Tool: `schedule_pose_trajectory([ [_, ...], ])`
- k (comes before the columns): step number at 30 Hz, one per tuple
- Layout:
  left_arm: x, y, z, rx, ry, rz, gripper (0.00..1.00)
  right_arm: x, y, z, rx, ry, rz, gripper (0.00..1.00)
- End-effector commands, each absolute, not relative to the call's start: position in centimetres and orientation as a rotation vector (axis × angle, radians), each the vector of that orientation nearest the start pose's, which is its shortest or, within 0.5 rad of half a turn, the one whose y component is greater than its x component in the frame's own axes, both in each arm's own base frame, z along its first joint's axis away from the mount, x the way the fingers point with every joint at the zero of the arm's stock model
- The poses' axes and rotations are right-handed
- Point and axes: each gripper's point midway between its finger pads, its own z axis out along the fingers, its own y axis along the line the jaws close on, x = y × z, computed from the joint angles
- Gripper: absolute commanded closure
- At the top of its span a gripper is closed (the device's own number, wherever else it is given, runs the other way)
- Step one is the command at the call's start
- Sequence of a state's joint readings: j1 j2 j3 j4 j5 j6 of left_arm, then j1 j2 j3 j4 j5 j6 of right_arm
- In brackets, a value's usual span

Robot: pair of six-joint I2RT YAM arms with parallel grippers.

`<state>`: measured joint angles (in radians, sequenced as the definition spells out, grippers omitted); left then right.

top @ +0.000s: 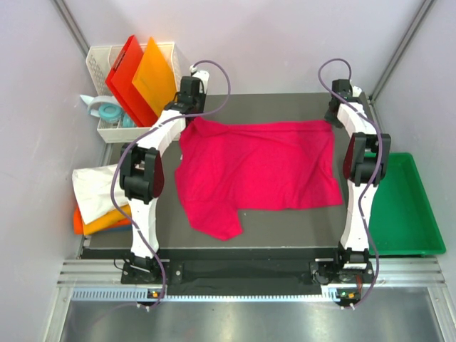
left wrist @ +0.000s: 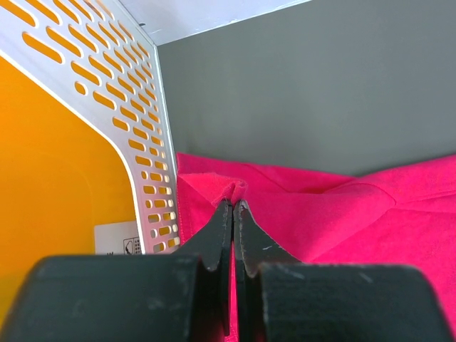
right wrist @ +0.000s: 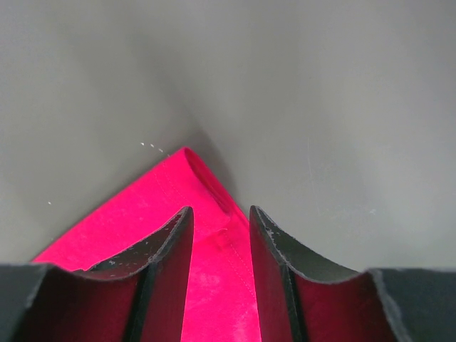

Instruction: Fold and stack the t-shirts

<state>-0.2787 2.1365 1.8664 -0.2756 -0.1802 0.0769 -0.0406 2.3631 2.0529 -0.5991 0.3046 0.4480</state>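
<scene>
Right, the pink shirt point(top: 256, 171) lies spread over the middle of the table point(top: 285, 224), its top hem near the far edge. The left gripper point(left wrist: 234, 203) has its jaws together, pinching a small ridge of cloth at the shirt's far-left corner, just beside the basket point(top: 96, 53). The right gripper point(right wrist: 221, 214) stands jaws apart, astride the far-right corner, nothing clamped yet. To do this well, I'd say the right one should get that corner deep between its fingers and close. Then both lift evenly and carry the hem toward the near edge, taut, so the fold lands square. Containers now: the basket at the far-left corner holds a red board point(top: 127, 75), an orange board point(top: 155, 75) and tape rolls point(top: 107, 110). The green tray point(top: 402, 206) off the right edge shows nothing inside. A white shirt point(top: 96, 187) lies on an orange shirt point(top: 100, 222) at the left edge.
</scene>
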Motion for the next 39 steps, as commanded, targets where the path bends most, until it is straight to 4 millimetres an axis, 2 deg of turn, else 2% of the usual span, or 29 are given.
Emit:
schedule_pose_trajectory([
  [1,59.5,-13.7,19.1,0.245,2.027,0.05,1.0,57.8,-5.8,6.0,0.723,2.331,-0.179,0.62],
  [11,59.3,-13.7,18.8,0.246,2.033,0.048,1.0,57.4,-5.5,5.1,0.715,2.36,-0.17,0.62],
  [24,59.2,-13.5,18.5,0.249,2.04,0.057,1.0,58.1,-5.3,4.0,0.721,2.382,-0.139,0.65],
  [28,59.2,-13.6,18.3,0.251,2.043,0.053,1.0,58.1,-5.5,4.3,0.727,2.367,-0.147,0.85],
  [31,59.2,-13.7,18.2,0.251,2.044,0.05,1.0,58.0,-5.6,4.6,0.728,2.355,-0.156,0.87],
  [33,59.3,-13.8,18.2,0.251,2.043,0.045,1.0,58.0,-5.7,4.9,0.729,2.349,-0.162,0.87],
  [37,59.3,-13.8,18.2,0.252,2.045,0.046,1.0,58.0,-5.8,5.3,0.729,2.34,-0.167,0.64],
  [39,59.3,-13.8,18.3,0.251,2.043,0.045,1.0,58.1,-5.9,5.6,0.726,2.337,-0.171,0.61],
])
